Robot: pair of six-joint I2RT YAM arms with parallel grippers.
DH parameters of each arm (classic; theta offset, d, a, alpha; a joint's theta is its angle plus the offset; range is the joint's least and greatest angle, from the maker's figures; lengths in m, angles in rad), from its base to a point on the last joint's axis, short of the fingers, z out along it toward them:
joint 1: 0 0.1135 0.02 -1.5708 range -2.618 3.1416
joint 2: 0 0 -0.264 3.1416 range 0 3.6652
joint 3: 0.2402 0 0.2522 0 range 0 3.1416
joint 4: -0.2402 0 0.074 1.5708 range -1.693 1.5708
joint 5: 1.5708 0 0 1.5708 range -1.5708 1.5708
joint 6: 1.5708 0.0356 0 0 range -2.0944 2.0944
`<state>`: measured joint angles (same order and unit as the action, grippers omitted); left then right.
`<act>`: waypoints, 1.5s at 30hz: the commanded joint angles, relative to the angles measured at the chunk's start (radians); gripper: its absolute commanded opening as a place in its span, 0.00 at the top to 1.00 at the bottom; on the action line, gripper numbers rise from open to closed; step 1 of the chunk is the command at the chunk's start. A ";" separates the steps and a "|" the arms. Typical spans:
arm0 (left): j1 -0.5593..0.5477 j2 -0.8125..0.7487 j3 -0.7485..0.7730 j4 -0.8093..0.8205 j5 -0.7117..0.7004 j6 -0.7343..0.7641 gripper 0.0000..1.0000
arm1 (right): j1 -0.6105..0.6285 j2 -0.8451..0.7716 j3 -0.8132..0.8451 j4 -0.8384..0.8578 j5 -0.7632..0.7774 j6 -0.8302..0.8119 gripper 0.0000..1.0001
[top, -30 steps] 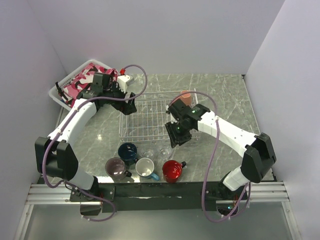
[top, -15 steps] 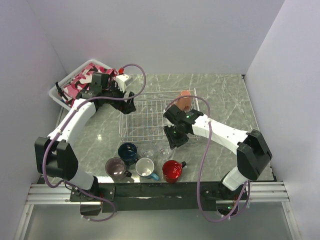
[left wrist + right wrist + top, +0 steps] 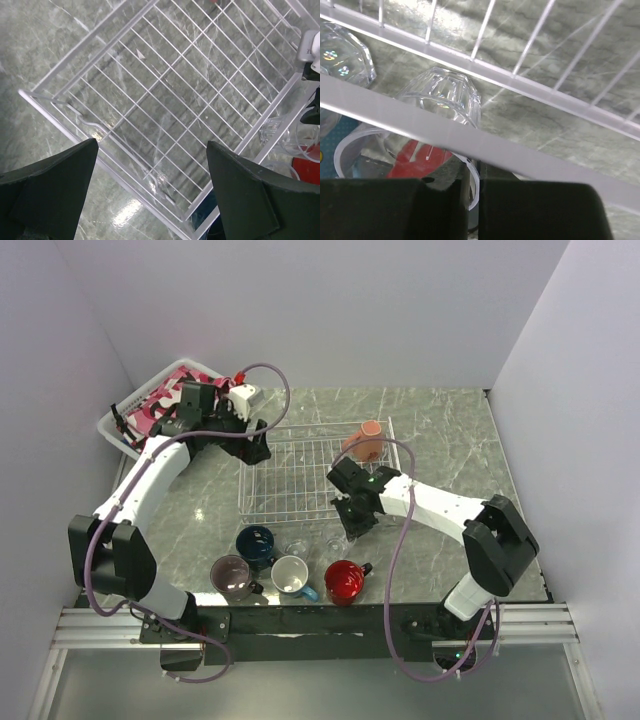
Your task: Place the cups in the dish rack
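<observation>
Clear glass (image 3: pixel 442 97) likely light, stiff, slick, breakable; best pinched across its faceted wall | stands just outside dish rack (image 3: pixel 165 100) near rail | right gripper (image 3: pixel 472 200) closed on the glass's wall | left gripper (image 3: pixel 152 145) spread wide above rack

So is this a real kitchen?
Probably not: it looks like a robot test booth. Plain walls box in a marble-look table, two robot arms are bolted at its edge, and mugs sit by a dish rack.

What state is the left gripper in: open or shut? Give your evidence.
Open. The left gripper has its fingers spread wide, with only the dish rack showing between them.
</observation>
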<state>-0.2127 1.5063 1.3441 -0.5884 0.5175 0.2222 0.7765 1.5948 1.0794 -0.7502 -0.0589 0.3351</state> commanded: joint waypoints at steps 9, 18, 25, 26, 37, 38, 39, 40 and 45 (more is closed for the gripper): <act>0.027 0.089 0.355 -0.056 0.165 -0.125 0.04 | 0.006 -0.157 0.434 -0.267 0.130 -0.057 1.00; 0.085 0.323 0.736 -0.170 0.669 -0.430 0.04 | -0.230 -0.285 0.694 -0.177 -0.303 -0.019 1.00; 0.093 0.231 0.408 0.752 0.984 -1.167 0.04 | -0.419 -0.244 0.507 0.453 -0.789 0.315 1.00; 0.093 0.204 0.339 0.914 0.983 -1.290 0.04 | -0.421 -0.222 0.501 0.495 -0.814 0.375 1.00; 0.087 0.181 0.222 1.231 0.928 -1.603 0.04 | -0.419 -0.024 0.482 0.813 -0.949 0.599 1.00; 0.085 0.180 0.225 1.227 0.928 -1.598 0.04 | -0.419 -0.021 0.481 0.818 -0.950 0.602 1.00; 0.085 0.178 0.224 1.214 0.926 -1.586 0.04 | -0.418 -0.013 0.481 0.821 -0.952 0.607 1.00; 0.082 0.177 0.221 1.205 0.924 -1.577 0.04 | -0.418 -0.009 0.482 0.825 -0.950 0.608 1.00; 0.065 0.173 0.222 1.058 0.909 -1.430 0.04 | -0.395 0.017 0.475 0.876 -0.952 0.644 1.00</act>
<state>-0.1307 1.7187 1.5322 0.5446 1.4410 -1.3212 0.3645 1.6054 1.5330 -0.0036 -0.9737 0.9283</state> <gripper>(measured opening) 0.966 0.153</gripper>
